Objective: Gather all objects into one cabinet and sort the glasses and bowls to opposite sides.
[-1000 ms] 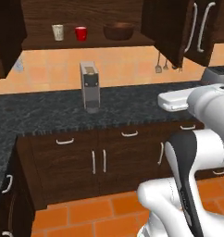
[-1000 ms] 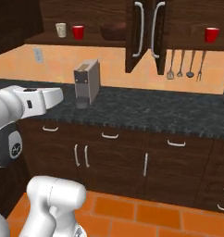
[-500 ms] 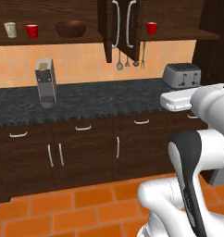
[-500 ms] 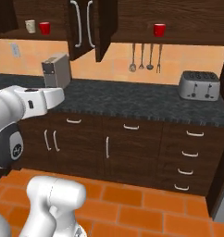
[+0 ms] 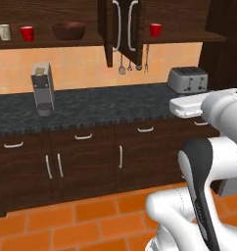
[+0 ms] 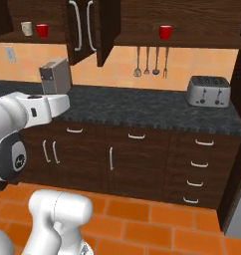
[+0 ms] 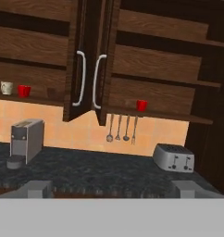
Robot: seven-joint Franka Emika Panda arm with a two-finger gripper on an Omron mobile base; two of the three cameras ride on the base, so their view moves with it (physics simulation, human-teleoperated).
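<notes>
The dark wood-grain wall cabinets [image 5: 42, 10] run across the top of the kitchen, with two doors [image 5: 123, 29] swung open side by side in the middle, each carrying a long curved white handle [image 7: 79, 78]. Below them the dark speckled desk [image 5: 106, 105] stretches over a row of brown base cupboards and drawers [image 6: 197, 167], and an orange tiled floor [image 5: 81, 215] lies in front. The white arm [image 5: 208, 162] rises at the lower right of the left base view, its forearm held level over the desk edge.

On the desk, a grey coffee machine [image 5: 42, 88] stands to the left and a silver toaster [image 5: 188, 79] to the right, well apart. Four utensils [image 6: 151, 61] hang on the wall between them, under the right-hand shelf.

On the shelf left of the open doors sits the wide dark brown bowl [image 5: 68, 31], nearest the doors. Further left are a red cup [image 5: 27, 33] and, just beside it at the far left, the cream tumbler [image 5: 4, 32]. On the shelf right of the doors stands a second red cup [image 5: 155, 30], alone and well apart from the other three.

The end effector [image 7: 112, 189] is open and holds nothing; its two fingertips [image 7: 39, 189] stand wide apart at the bottom of the hand view, pointing toward the desk and cabinets.
</notes>
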